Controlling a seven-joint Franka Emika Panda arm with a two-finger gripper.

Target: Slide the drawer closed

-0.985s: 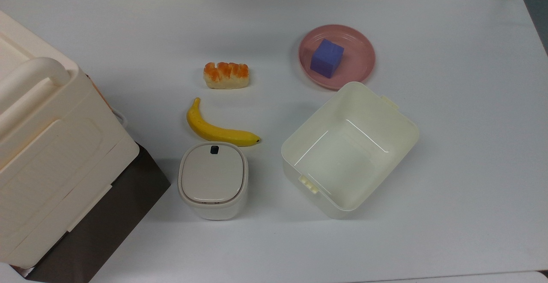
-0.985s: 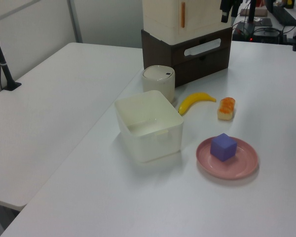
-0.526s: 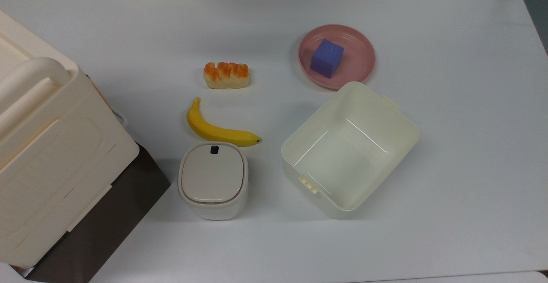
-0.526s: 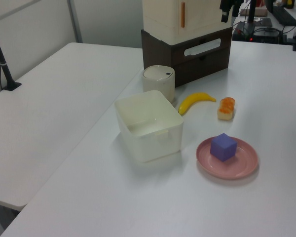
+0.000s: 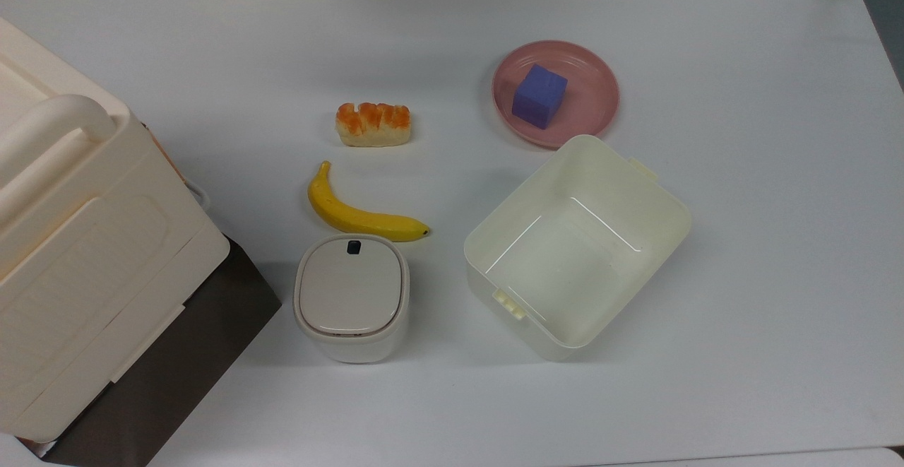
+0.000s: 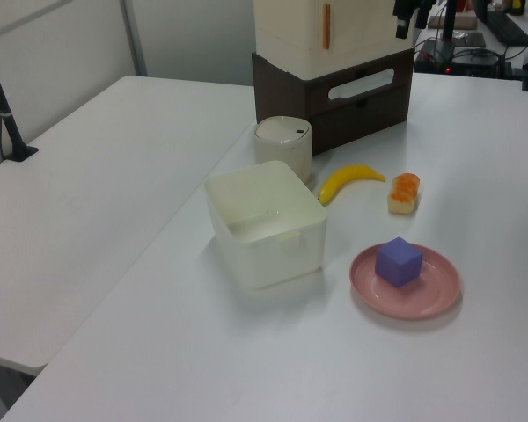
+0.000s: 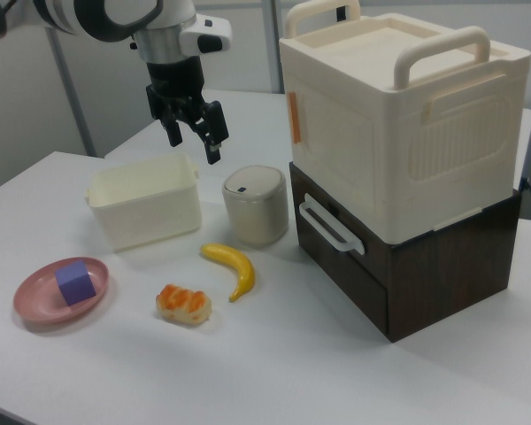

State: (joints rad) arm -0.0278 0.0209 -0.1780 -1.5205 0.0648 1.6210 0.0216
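Observation:
The drawer point(image 7: 338, 255) is the upper dark brown front panel of the low cabinet, with a white loop handle point(image 7: 330, 225). In the right view its front looks flush with the cabinet. In the left view the drawer point(image 6: 398, 67) sits at the far end of the table, its handle point(image 6: 361, 85) across the front. In the right view my gripper point(image 7: 195, 140) hangs open and holds nothing. It is high above the table, at the table's edge at the top of the top view, well to the right view's left of the drawer.
A cream lidded box point(image 7: 398, 115) sits on the cabinet. In front of the cabinet stand a small lidded can point(image 7: 255, 205), a banana point(image 7: 233, 266), a bread roll point(image 7: 183, 304), an open cream bin point(image 7: 146, 202) and a pink plate point(image 7: 34, 303) holding a purple cube point(image 7: 75, 282).
The dark gripper at the top edge of the left view has shifted slightly. The drawer and the things on the table have not moved.

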